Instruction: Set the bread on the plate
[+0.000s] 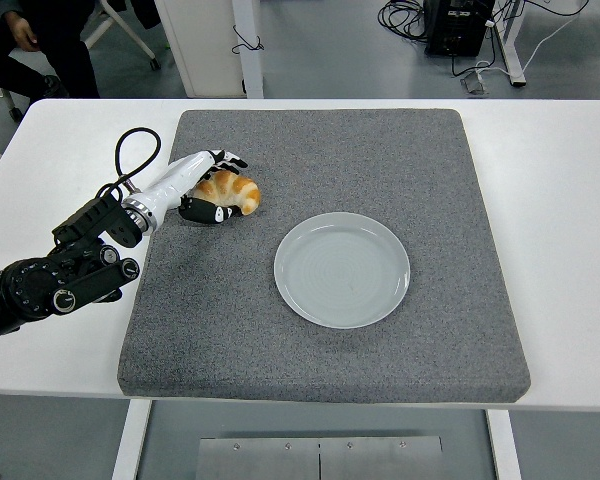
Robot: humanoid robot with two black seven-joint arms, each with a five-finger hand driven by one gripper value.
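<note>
A golden-brown croissant-shaped bread lies on the grey mat, left of centre. My left hand reaches in from the left, and its fingers curl around the bread from above and below, touching it. The bread rests on the mat. An empty pale grey plate sits on the mat to the right of and nearer than the bread, a short gap away. My right arm is out of view.
The grey mat covers most of the white table. A black cable loop on my left arm hangs over the table's left part. A person's legs show at the top left, beyond the table.
</note>
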